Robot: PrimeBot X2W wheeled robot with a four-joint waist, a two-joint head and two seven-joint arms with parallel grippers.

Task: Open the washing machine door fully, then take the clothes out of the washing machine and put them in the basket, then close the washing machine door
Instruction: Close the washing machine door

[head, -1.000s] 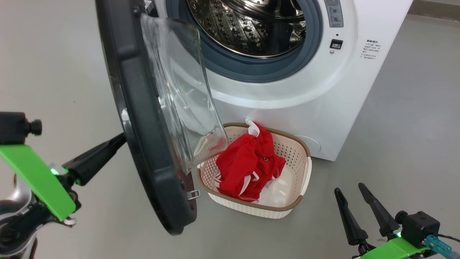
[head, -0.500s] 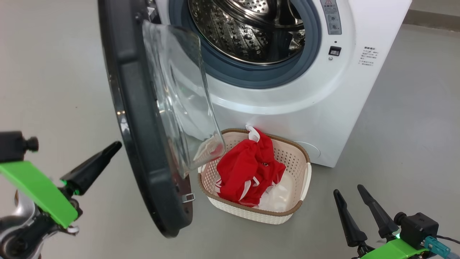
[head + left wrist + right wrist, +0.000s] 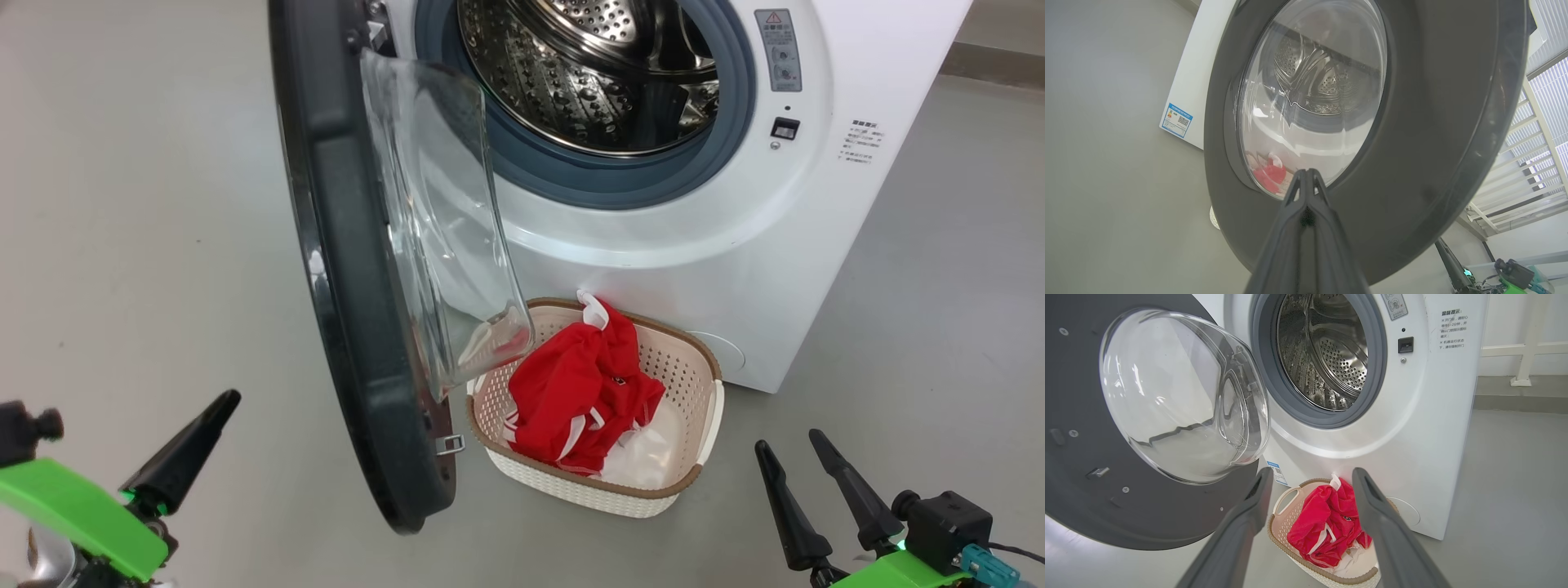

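washing machine door (image 3: 351, 286) open | clothes (image 3: 584, 384) in basket (image 3: 704, 457) beside door | left gripper (image 3: 1306, 173) closed, empty, seemingly off door | right gripper (image 3: 789, 441) wide, empty

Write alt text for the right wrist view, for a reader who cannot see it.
A white washing machine stands with its round door swung open and its steel drum exposed. Below, a cream basket holds the red and white clothes, seen between the right gripper's open fingers.

Red clothes (image 3: 584, 384) lie in the basket (image 3: 571, 488) before the washing machine (image 3: 653, 245), its door (image 3: 343, 269) open
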